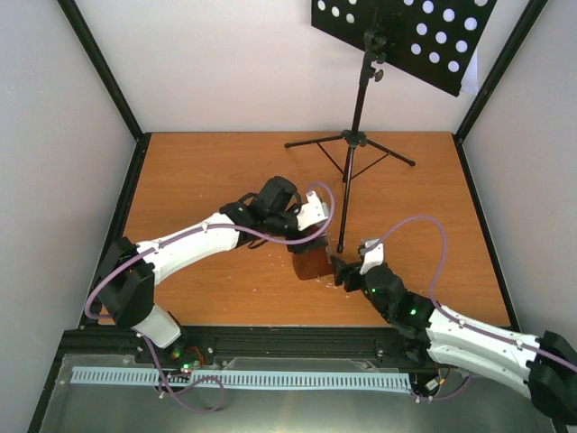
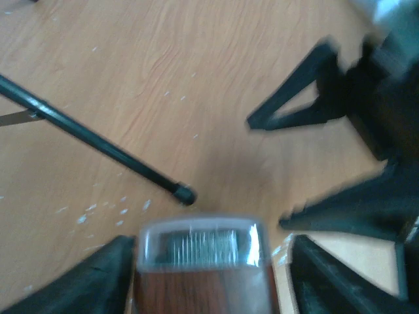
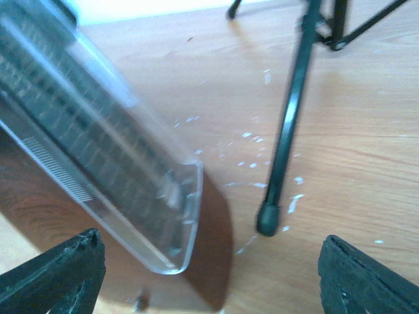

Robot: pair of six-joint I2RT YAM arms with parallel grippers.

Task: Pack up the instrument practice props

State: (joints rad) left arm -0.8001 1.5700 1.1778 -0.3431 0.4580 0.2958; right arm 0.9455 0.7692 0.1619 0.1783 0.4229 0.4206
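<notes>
The left arm stretches between two and three o'clock, left tool half-spread, perhaps gripping; right tool points toward ten o'clock, jaws wide.

No words, names or numbers can be read in any view. The only marks are on the small red-brown wooden metronome with a clear plastic cover, which sits near the middle of the table, a bit closer to its near edge. Under the cover run rows of thin little lines, like the marks on a ruler. They are blurry. Whether numbers stand beside them cannot be told.
</notes>
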